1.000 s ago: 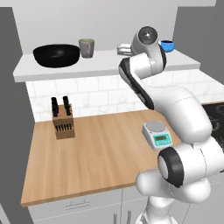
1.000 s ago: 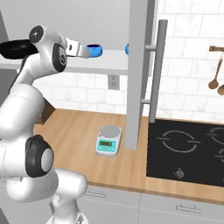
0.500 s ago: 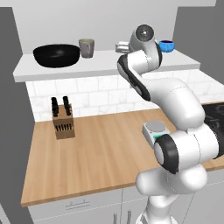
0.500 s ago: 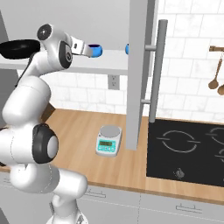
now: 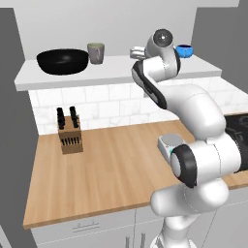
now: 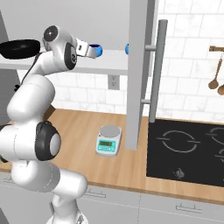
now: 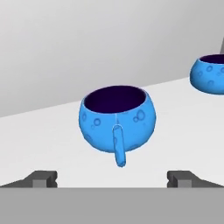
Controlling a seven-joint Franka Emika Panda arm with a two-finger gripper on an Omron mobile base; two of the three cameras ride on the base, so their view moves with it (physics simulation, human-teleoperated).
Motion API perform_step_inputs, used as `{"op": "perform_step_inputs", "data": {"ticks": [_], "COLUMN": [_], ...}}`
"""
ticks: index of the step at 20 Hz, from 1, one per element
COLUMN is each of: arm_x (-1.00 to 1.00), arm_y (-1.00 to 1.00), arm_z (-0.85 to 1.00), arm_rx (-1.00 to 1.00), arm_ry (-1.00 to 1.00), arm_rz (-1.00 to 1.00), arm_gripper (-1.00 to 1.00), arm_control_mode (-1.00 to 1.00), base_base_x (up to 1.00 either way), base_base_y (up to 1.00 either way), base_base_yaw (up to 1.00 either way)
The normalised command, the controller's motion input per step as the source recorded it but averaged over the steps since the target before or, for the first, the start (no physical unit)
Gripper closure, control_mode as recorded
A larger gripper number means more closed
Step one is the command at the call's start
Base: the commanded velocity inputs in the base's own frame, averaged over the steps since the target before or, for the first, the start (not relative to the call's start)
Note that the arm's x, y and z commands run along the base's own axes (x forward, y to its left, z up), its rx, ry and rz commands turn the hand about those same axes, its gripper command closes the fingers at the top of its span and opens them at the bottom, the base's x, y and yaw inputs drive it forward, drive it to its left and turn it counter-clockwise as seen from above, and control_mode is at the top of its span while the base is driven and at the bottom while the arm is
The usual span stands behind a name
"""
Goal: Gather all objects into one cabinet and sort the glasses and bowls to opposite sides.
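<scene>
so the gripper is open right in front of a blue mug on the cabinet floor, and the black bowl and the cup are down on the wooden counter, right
Not quite. The black bowl and the cup stand on the cabinet floor too, at its left end, not on the wooden counter; the left base view shows it. The rest holds: in the hand view the open gripper faces a blue mug.
</scene>
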Motion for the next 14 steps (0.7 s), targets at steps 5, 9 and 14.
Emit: {"op": "perform_step_inputs", "data": {"ticks": [5,9,14], "arm_x": [0.02,0.07,0.11], "arm_y": [0.0,0.0,0.0], "arm_z": [0.0,-0.01,0.0], "arm_rx": [0.0,0.0,0.0], "arm_ry": [0.0,0.0,0.0], "arm_rz": [0.0,0.0,0.0], "arm_gripper": [-1.0,-1.0,-1.0], "arm_control_mode": [-1.0,-1.0,-1.0], "base_base_x": [0.0,0.0,0.0], "base_base_y": [0.0,0.0,0.0], "base_base_yaw": [0.0,0.0,0.0]}}
